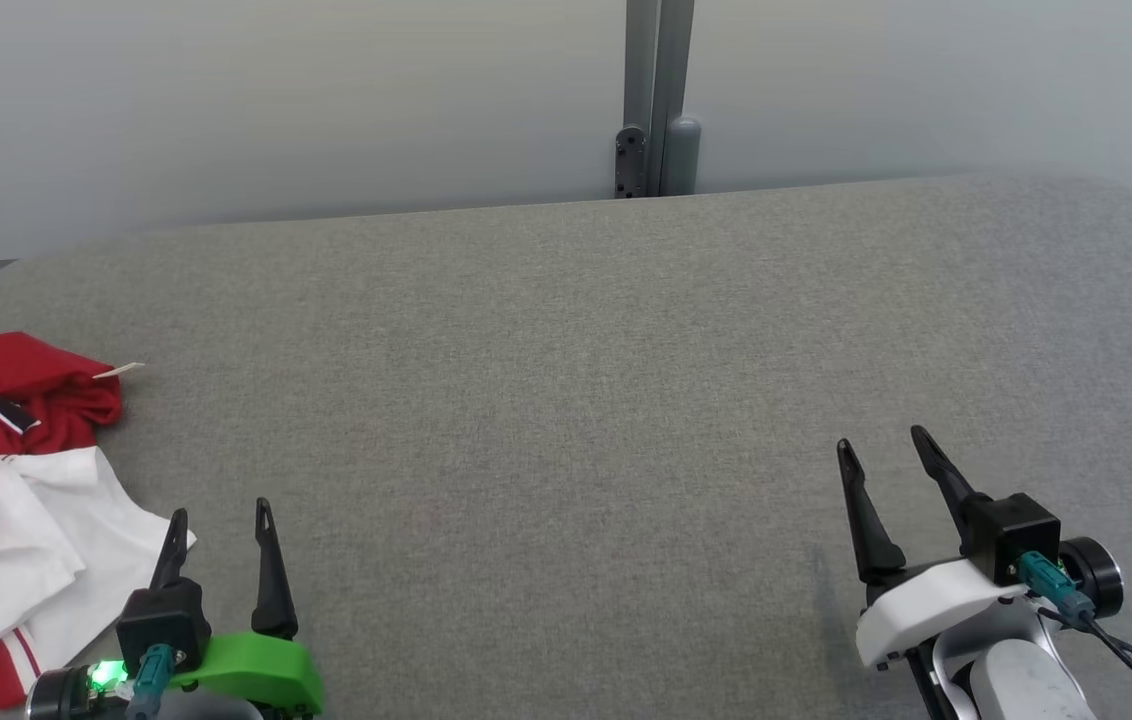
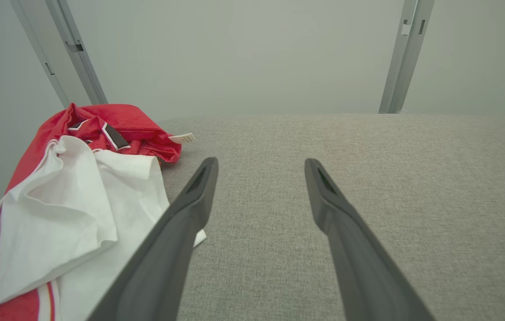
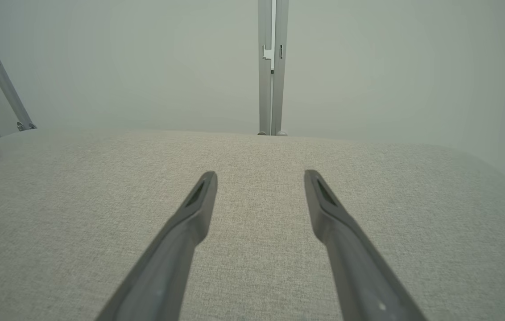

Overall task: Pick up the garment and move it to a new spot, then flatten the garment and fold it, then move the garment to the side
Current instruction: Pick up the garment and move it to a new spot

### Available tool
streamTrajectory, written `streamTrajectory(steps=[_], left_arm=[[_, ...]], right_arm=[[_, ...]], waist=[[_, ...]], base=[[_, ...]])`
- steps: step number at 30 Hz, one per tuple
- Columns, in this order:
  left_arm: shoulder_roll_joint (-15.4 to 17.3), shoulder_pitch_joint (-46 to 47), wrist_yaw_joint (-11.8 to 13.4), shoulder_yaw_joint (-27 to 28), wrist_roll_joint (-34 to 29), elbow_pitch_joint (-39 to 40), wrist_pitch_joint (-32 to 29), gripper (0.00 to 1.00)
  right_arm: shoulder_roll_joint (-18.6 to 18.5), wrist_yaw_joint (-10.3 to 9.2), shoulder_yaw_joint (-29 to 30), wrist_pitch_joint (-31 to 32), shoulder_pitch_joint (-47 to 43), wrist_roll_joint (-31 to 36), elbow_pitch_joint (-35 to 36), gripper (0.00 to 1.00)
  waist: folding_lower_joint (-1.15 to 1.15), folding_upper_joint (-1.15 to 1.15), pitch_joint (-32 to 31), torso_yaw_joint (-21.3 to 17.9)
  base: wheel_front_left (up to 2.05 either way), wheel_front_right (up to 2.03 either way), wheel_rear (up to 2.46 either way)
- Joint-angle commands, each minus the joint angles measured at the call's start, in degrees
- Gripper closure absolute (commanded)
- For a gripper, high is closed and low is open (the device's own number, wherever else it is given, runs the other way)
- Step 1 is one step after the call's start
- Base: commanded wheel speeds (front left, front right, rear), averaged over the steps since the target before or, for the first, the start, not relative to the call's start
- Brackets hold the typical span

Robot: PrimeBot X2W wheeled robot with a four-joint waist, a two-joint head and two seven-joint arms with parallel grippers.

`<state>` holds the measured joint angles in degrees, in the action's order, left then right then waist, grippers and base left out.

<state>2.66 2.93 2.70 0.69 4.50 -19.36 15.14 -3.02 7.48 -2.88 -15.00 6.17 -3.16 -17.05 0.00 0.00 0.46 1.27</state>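
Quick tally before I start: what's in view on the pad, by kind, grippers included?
Garment: 1, red and white, crumpled at the left edge of the pad
Grippers: 2, left gripper and right gripper, both open and holding nothing
Total: 3

Crumpled garment (image 1: 6,500) far left, left claw (image 1: 221,510) spread, right claw (image 1: 881,440) spread

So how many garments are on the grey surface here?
1: a crumpled red-and-white garment at the left edge of the grey surface, beside the left gripper. It runs off frame, so another could be hidden.
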Motion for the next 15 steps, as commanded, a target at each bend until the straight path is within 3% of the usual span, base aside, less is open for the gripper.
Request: streamTrajectory(steps=[1,6,15], left_arm=[[0.40,-0.19,-0.06,0.18,0.43,-0.07,0.03,0.00],[0.40,-0.17,0.05,0.34,0.58,-0.16,0.02,0.00],[0.37,-1.15,-0.43,1.37,-0.12,-0.56,0.02,0.00]], right_arm=[[-0.03,0.03,-0.35,-0.27,0.23,-0.10,-0.09,0.00],[-0.07,0.03,-1.53,-0.25,0.35,0.00,0.31,0.00],[0.00,0.02,-3.74,-0.24,-0.12,-1.01,-0.32,0.00]], waist=[[0.00,0.00,0.16,0.90],[0.00,0.00,0.46,4.31],[0.00,0.00,0.03,15.04]], base=[[0.00,0.00,0.00],[0.00,0.00,0.00],[0.00,0.00,0.00]])
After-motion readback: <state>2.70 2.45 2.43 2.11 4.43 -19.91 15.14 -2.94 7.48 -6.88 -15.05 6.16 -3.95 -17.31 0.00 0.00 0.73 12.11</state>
